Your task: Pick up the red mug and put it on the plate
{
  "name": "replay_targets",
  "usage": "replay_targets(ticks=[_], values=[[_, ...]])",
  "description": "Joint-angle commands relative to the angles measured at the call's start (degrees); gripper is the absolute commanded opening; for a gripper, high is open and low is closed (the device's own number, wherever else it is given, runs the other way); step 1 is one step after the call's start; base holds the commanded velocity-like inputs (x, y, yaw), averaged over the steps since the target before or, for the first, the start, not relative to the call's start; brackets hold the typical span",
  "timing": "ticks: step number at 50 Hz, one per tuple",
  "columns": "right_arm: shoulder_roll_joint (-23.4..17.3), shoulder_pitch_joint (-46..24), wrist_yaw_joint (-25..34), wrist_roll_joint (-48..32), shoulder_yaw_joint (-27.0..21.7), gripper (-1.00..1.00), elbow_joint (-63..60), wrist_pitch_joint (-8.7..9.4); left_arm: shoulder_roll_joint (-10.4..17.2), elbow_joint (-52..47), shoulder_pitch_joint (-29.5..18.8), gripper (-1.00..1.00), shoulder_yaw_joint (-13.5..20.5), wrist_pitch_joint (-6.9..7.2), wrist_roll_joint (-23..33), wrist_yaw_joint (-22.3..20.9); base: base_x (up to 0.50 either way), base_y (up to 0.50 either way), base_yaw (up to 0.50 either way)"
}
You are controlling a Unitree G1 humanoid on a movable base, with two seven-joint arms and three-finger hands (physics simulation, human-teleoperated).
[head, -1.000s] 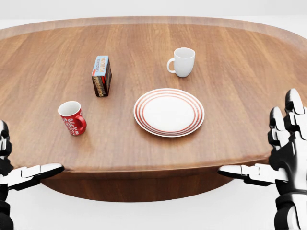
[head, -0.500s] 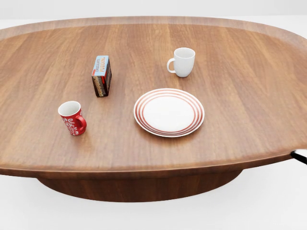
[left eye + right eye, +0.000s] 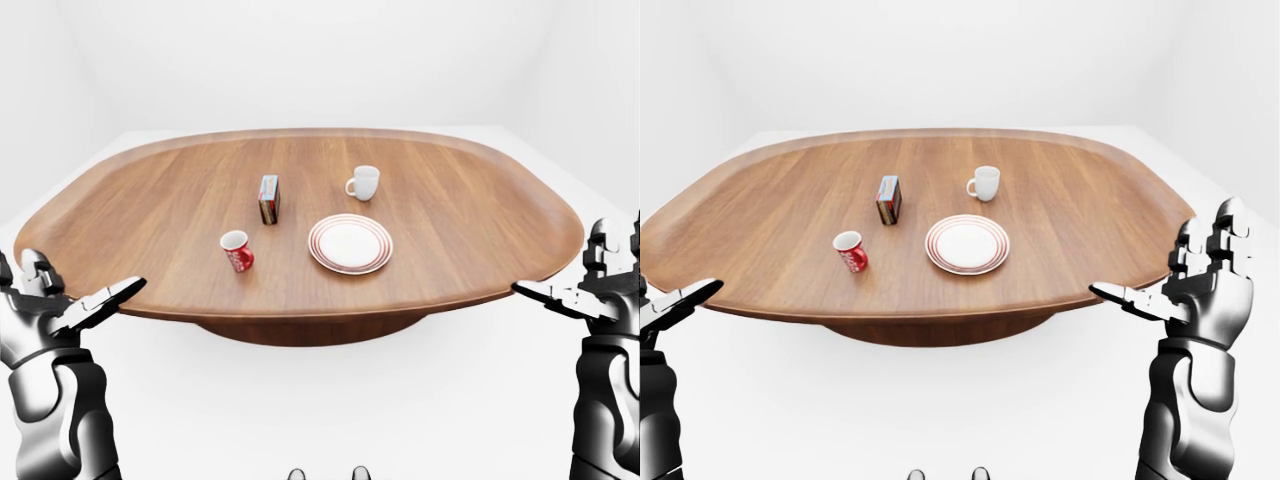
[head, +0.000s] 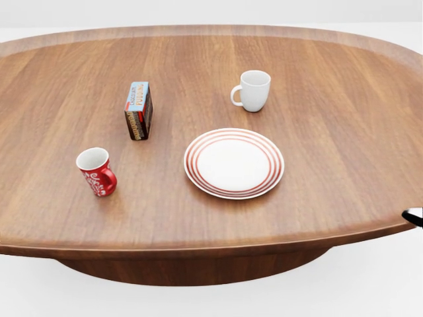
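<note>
Still off the table (image 4: 317, 198), left hand (image 3: 60, 310) and right hand (image 3: 1200, 285) raised, fingers spread, empty.

White mug (image 4: 254, 90) and upright box (image 4: 138, 110) on wooden table (image 4: 330, 152), between both hands, well apart.

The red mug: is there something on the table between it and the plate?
Nothing visible. In the head view only bare wood lies between the red mug and the plate; the small box stands above that path.
</note>
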Motion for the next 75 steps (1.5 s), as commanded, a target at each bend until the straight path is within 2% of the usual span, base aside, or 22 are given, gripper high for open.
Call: replay_targets(ticks=[1,18,61,75], values=[[-0.1,0.1,0.9,-0.1,0.0,1.00,0.4,0.00,0.1,-0.4,-0.4,1.00,0.0,0.00,0.6,0.6,0.43,0.00,0.00],[-0.4,0.1,0.2,0.4,-0.6,1.00,-2.8,0.00,-0.1,-1.7,0.0,1.00,0.4,0.00,0.6,0.8,0.44,0.00,0.00],[0.2,0.2,1.4,-0.5,0.0,1.00,0.5,0.00,0.2,2.0,-0.6,1.00,-0.4,0.00,1.0,0.3,0.45,0.00,0.00],[0.2,0.4,0.8,-0.1,-0.1,1.00,-1.1,0.00,0.2,2.4,-0.4,1.00,-0.5,0.00,0.9,0.3,0.02,0.02,0.00]])
